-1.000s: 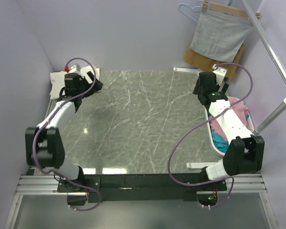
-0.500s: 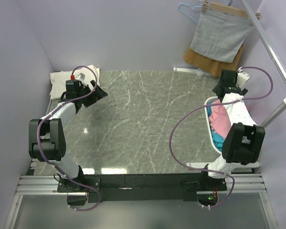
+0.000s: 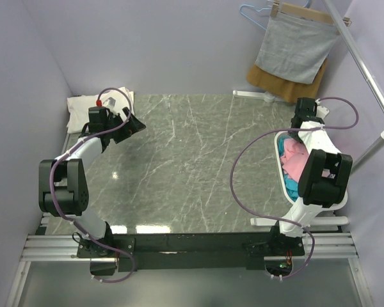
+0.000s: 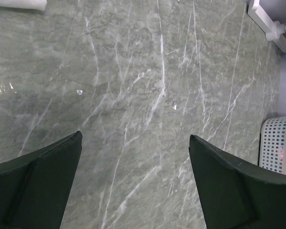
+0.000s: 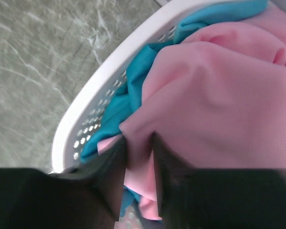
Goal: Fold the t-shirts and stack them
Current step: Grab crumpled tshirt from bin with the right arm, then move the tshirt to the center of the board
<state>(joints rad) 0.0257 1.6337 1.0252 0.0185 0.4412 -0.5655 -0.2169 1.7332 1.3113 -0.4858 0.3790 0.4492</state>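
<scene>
In basket (image 5: pixel 95 90) at right counter (image 3: pixel 192 160) edge, right gripper (image 5: pixel 139 162) pinches pink t-shirt (image 5: pixel 214 95) fold; left gripper (image 4: pixel 134 138) spread, near far-left corner, well apart.

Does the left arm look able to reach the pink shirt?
Probably not: the pink shirt lies in the basket at the table's right edge, far from the left arm, with the right arm's jaws pinching it.

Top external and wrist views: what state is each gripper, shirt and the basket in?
left gripper: open, holding nothing
right gripper: shut on pink t-shirt
pink t-shirt: crumpled in basket, one fold pinched
teal t-shirt: crumpled in basket
cream-white t-shirt: folded, set down far left
basket: holding shirts
grey cloth: hanging
</scene>
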